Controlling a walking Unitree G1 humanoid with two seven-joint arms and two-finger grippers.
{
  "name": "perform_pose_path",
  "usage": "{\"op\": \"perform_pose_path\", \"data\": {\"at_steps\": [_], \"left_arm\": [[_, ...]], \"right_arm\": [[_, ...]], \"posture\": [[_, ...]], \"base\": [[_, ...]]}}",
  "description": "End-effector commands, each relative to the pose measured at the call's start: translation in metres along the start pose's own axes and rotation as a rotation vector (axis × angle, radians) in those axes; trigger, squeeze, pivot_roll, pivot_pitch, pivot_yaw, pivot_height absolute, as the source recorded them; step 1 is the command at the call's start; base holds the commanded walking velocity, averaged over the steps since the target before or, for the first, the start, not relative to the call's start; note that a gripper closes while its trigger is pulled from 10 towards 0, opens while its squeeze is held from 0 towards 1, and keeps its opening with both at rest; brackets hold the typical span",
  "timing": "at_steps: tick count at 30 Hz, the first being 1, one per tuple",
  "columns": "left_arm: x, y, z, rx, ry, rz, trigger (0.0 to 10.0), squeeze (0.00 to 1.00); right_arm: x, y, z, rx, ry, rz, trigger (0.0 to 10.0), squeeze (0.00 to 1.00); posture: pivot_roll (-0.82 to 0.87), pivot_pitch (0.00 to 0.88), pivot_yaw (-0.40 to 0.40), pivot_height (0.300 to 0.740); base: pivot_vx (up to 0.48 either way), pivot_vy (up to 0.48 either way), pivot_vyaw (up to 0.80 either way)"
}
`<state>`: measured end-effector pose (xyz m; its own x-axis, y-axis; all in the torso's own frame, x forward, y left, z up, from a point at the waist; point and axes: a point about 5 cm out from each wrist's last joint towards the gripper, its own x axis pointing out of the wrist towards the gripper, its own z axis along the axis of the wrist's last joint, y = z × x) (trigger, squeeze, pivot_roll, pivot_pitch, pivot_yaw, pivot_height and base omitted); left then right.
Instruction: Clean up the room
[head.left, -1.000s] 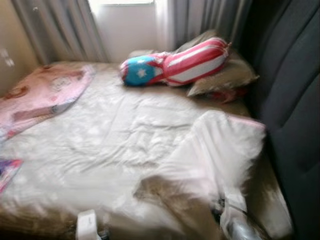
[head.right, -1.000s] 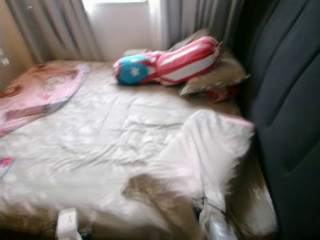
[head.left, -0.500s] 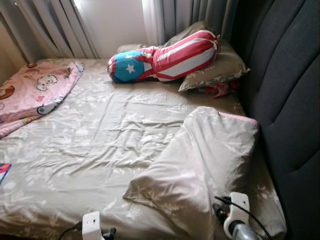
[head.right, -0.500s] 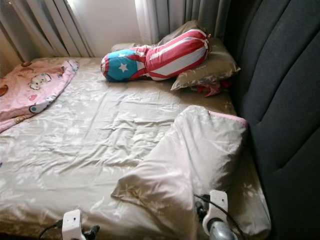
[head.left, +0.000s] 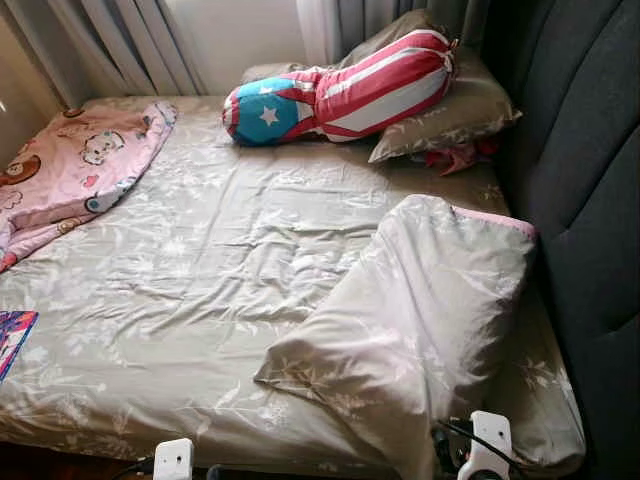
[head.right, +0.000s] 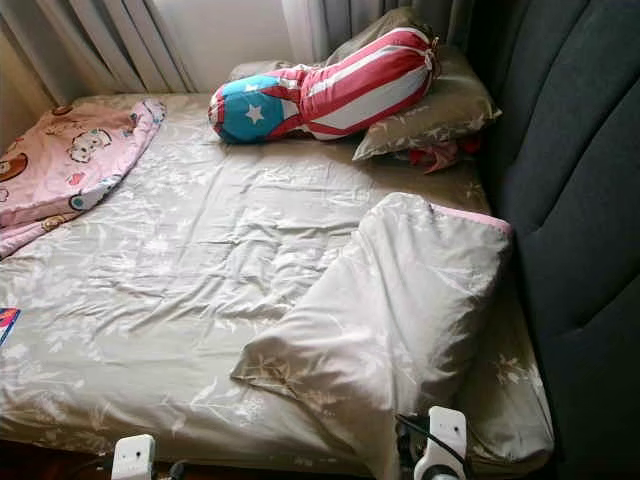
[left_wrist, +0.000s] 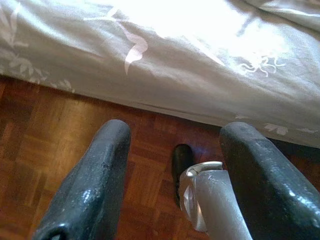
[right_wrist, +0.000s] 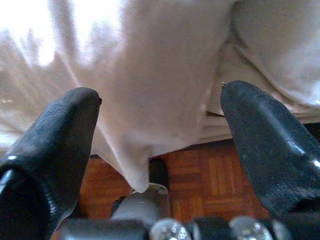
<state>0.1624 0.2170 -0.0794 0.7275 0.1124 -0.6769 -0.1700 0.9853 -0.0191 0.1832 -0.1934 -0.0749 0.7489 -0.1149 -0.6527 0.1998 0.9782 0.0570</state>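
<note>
Crumpled duvet dead ahead of right gripper, spread, empty; left gripper spread, farther off.

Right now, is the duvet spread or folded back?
Folded back: the duvet lies bunched by the headboard, sheet bare.

Bedroom interior. A bed with a beige leaf-print sheet occupies most of the room. A dark grey padded headboard with vertical channels runs along its right edge. Grey curtains hang behind the far edge, on either side of a bright, backlit window. Reddish-brown parquet floor lies below the near edge, daylight falling across the sheet.
</note>
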Motion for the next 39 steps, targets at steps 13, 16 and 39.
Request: {"op": "perform_pose_path", "data": {"at_steps": [13,16,39], "left_arm": [[0.024,-0.038,0.118,0.081,-0.427,-0.153,10.0,0.0],[0.024,-0.044,0.128,0.066,-0.46,-0.185,10.0,0.0],[-0.007,-0.034,0.144,0.136,-0.634,-0.237,10.0,0.0]], "right_arm": [[0.031,0.017,0.098,0.042,-0.188,0.003,10.0,0.0],[0.033,0.017,0.103,0.048,-0.175,-0.015,10.0,0.0],[0.028,0.028,0.064,0.117,-0.019,-0.021,10.0,0.0]], "posture": [[0.06,0.192,0.106,0.74],[0.08,0.216,0.111,0.74],[0.19,0.305,0.186,0.74]], "base": [[0.0,0.0,0.0],[0.0,0.0,0.0],[0.0,0.0,0.0]]}}
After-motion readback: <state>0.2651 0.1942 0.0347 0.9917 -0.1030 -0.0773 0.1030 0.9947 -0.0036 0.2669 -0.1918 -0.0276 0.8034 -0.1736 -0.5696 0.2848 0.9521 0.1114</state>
